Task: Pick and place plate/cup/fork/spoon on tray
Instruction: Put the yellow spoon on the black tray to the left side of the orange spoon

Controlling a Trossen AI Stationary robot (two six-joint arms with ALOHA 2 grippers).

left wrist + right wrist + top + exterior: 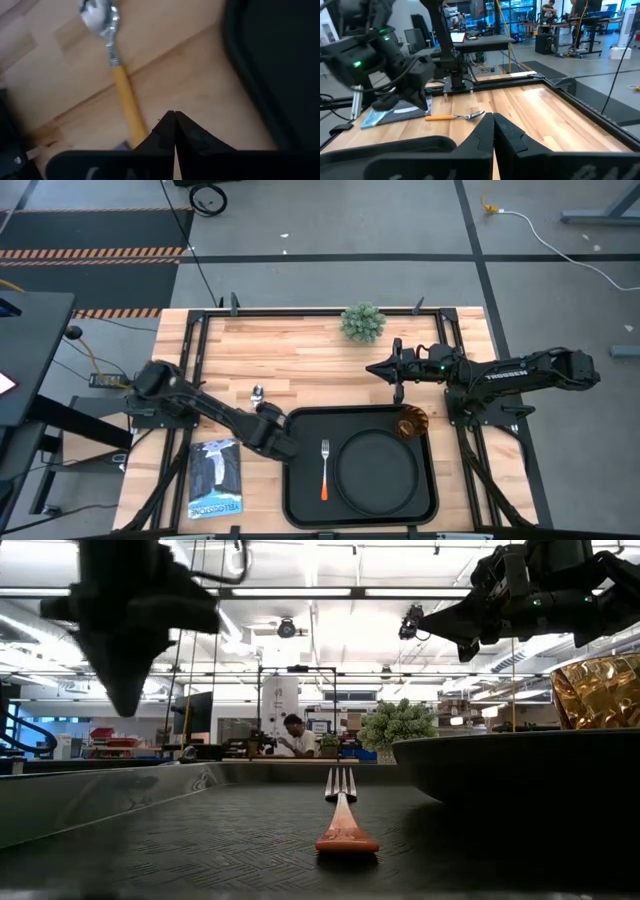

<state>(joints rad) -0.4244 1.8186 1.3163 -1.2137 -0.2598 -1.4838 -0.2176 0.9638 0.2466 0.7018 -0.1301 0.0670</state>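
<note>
On the one tray (300, 500): one plate (375, 465), one fork (324, 470) just left of the plate with tines pointing away from the table's front edge, and one cup (412, 421) at the back right corner, beside the plate. Off the tray, on the wooden table (300, 355): one spoon (256, 396), one small green plant (362, 322) and one booklet (215, 477). Two grippers, both empty with fingers pressed together: left gripper (285, 446) over the tray's left rim near the spoon, right gripper (374, 369) above the table behind the tray.
</note>
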